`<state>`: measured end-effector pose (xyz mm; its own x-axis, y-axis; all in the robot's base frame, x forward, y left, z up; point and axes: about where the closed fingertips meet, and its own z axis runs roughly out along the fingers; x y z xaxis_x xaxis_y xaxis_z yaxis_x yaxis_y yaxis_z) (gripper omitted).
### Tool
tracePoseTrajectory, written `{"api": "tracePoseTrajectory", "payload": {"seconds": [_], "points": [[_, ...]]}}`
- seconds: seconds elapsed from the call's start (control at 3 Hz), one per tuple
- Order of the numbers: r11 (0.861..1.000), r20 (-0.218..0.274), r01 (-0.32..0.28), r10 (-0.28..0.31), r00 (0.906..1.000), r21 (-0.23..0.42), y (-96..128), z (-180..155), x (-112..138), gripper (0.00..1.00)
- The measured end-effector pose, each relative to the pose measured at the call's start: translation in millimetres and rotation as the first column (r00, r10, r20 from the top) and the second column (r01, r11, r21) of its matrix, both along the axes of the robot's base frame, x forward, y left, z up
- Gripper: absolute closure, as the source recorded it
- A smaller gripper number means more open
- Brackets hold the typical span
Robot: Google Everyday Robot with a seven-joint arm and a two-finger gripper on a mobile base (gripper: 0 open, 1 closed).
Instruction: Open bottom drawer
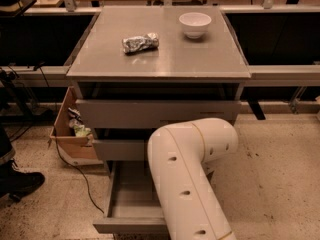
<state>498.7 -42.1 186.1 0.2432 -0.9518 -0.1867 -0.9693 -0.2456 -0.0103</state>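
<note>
The grey cabinet [160, 64] stands in the middle with three drawers. The bottom drawer [125, 225] is pulled far out toward me; its grey tray [131, 194] shows inside and its flat front sits at the lower edge of the view. The middle drawer front [117, 150] and the tall top drawer front [150, 114] stick out slightly. My white arm [192, 174] rises from the bottom of the view and bends in front of the drawers. The gripper is hidden behind the arm, so it does not show.
A crumpled foil packet [140, 42] and a white bowl [195, 24] sit on the cabinet top. A cardboard box [70, 134] with items stands left of the cabinet, with a black cable [75, 171] on the floor. A person's dark shoe [17, 181] is at far left.
</note>
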Motion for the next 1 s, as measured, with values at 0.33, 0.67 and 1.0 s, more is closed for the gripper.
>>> {"api": "tracePoseTrajectory", "payload": {"seconds": [0.33,0.67,1.0], "points": [[0.985,0.104,0.032,-0.050,0.9933,0.168,33.6,-2.6,21.9,1.00],[0.967,0.158,0.046,-0.087,0.9836,0.249,49.3,-1.7,41.1,1.00],[0.941,0.203,0.056,-0.130,0.9704,0.335,61.9,4.4,60.7,1.00]]}}
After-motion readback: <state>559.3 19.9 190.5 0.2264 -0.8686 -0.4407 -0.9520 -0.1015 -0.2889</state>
